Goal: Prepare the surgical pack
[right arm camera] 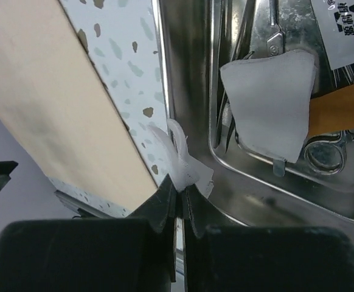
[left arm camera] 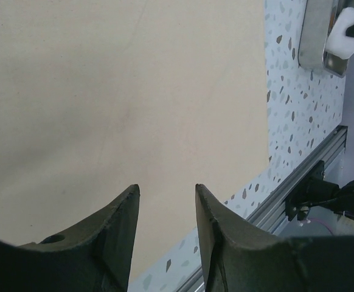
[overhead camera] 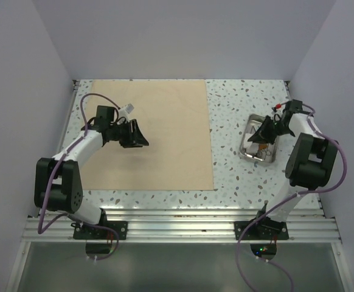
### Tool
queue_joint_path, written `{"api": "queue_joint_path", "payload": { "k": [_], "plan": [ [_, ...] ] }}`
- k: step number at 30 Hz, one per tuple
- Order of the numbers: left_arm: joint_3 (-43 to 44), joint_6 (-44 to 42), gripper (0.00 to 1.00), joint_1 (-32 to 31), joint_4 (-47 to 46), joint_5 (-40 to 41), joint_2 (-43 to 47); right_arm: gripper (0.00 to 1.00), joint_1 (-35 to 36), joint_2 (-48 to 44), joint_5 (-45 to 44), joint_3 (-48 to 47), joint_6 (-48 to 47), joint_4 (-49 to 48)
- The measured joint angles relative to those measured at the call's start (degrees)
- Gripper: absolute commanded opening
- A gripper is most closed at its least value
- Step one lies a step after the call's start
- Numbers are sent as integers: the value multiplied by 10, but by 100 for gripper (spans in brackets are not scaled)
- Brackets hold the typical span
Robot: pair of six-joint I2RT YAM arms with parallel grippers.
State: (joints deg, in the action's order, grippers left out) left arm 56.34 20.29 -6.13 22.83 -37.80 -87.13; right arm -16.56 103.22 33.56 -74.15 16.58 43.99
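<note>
The left pincer (overhead camera: 134,135) hangs released and empty over the tan sheet (overhead camera: 165,115) in the left half of the top view. At right, the right pincer (right arm camera: 180,190) is clenched on a wisp of white gauze (right arm camera: 186,163) at the left rim of the steel tray (right arm camera: 183,73). The tray sits on the speckled surface (overhead camera: 232,115) beside the sheet, with a gauze square (right arm camera: 271,103) and scissors (right arm camera: 323,149) inside.

I have the sheet (overhead camera: 159,134) on the left half of the table (overhead camera: 232,115), running from the far edge nearly to the near edge. The tray (overhead camera: 247,148) sits near the right edge, well apart from the sheet. In the tray, a gauze square (right arm camera: 274,103) lies over part of the scissors (right arm camera: 326,149), with a packet (right arm camera: 347,30) beside it. My left claw (left arm camera: 165,201) hangs over the sheet. My right claw (right arm camera: 182,194) pinches a second gauze piece (right arm camera: 186,164) at the tray's sheet-side rim.
</note>
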Motion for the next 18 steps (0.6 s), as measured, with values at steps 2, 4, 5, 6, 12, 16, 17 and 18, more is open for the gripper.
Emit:
{"api": "queue_joint_path", "payload": {
  "k": [2, 4, 5, 6, 12, 16, 17, 18],
  "plan": [
    [0, -6, 45, 5, 0, -5, -7, 0, -3, 27, 4, -7, -16, 10],
    [0, -13, 45, 10, 0, -9, -12, 0, -7, 57, 12, -23, -31, 25],
    [0, -14, 45, 12, 0, -11, -14, 0, -9, 73, 18, -33, -38, 30],
    [0, -15, 45, 14, 0, -14, -17, 0, -10, 85, 19, -42, -43, 32],
    [0, -15, 44, 16, -1, -28, -34, 0, -17, 110, 21, -63, -56, 37],
    [0, -15, 44, 19, -1, -32, -39, 0, -18, 124, 17, -66, -61, 43],
    [0, -15, 44, 19, -1, -33, -40, 4, -18, 128, 15, -66, -63, 45],
    [0, -15, 44, 20, -1, -34, -40, 12, -18, 131, 11, -66, -63, 47]
  ]
}}
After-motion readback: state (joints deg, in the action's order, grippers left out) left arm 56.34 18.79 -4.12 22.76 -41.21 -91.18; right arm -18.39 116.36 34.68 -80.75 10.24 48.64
